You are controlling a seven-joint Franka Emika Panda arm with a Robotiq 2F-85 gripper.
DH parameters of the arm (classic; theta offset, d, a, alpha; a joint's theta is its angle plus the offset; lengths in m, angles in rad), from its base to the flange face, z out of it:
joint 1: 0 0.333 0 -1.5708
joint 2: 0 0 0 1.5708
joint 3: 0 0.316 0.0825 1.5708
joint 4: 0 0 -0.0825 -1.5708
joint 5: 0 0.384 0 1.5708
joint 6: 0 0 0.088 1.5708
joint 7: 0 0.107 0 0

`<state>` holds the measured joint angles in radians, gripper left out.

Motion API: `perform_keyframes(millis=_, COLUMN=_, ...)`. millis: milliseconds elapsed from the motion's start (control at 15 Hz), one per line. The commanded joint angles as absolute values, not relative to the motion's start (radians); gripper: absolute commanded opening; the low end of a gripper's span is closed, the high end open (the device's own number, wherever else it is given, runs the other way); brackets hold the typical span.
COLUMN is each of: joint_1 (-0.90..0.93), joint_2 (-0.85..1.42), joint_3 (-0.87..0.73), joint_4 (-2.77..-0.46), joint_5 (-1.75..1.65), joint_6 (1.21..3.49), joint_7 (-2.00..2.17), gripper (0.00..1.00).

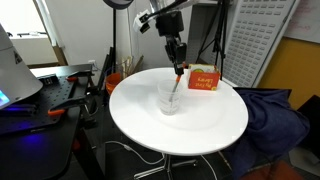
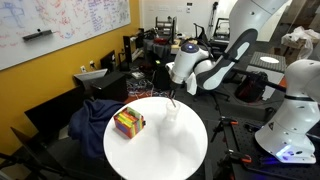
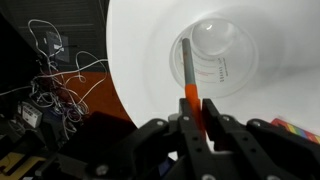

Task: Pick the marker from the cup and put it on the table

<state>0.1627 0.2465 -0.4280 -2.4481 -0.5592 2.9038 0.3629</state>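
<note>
The clear cup [image 1: 170,98] stands upright near the middle of the round white table [image 1: 135,115]; it also shows in the other exterior view [image 2: 173,113] and from above in the wrist view [image 3: 222,58]. The marker [image 3: 188,78], orange-red at the top and grey lower down, stands in the cup. My gripper [image 3: 196,108] is straight above the cup, its fingers shut on the marker's orange upper end. In an exterior view the gripper [image 1: 176,62] hangs over the cup with the marker [image 1: 175,88] reaching down into it.
An orange-red box [image 1: 204,80] lies on the table just behind the cup; it also shows in the other exterior view [image 2: 128,123]. A dark cluttered desk [image 1: 45,95] stands beside the table. Cables lie on the floor [image 3: 60,80]. A blue cloth [image 1: 275,115] lies on a chair.
</note>
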Motion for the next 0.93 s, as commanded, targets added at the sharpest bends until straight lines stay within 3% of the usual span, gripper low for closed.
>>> perform_keyframes(millis=0, joint_1=0.231, joint_2=0.16, joint_3=-0.502, joint_4=-2.503, joint_5=-0.688, joint_6=2.912, joint_7=0.487, gripper=0.04)
perform_keyframes(millis=867, joint_1=0.261, joint_2=0.018, joint_3=-0.525, joint_4=-2.526, joint_5=-1.09, joint_6=2.884, joint_7=0.808, gripper=0.04)
